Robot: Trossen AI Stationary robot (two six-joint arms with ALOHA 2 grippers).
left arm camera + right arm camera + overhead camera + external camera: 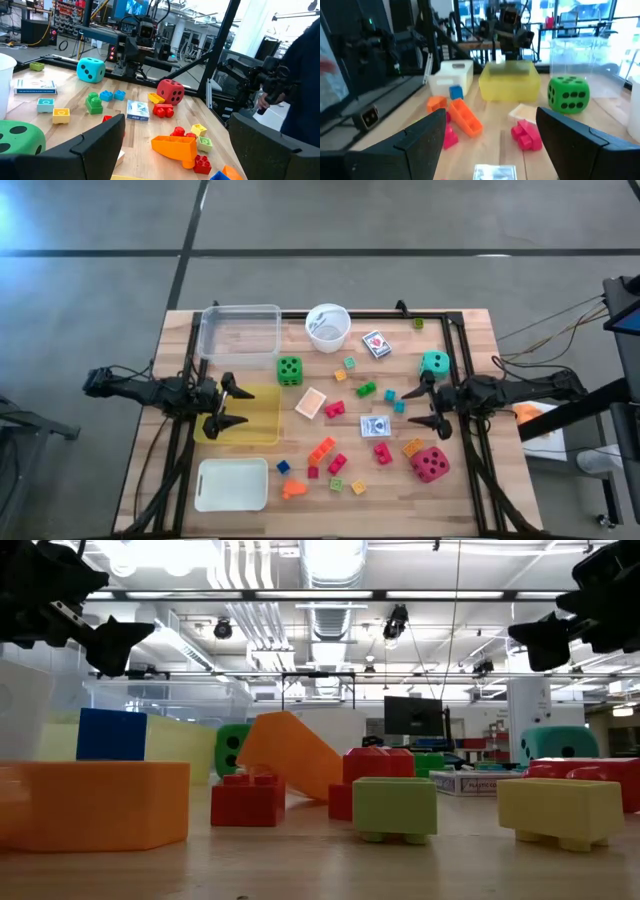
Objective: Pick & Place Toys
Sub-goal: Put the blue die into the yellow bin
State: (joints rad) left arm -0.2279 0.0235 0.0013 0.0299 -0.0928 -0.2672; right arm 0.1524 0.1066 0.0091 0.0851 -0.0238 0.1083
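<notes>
My left gripper (228, 406) hangs wide open and empty above the yellow tray (256, 418); my right gripper (426, 406) hangs open and empty at the right of the toys. The blocks (330, 455) lie scattered between them, the teal die nearest, the card pack (376, 426) beside my right fingers, and the green die (290, 369) and red die farther off.

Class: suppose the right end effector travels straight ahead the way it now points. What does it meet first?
Probably the left end effector, straight across at about the same height; the right end effector would pass above the pink block lying ahead.
</notes>
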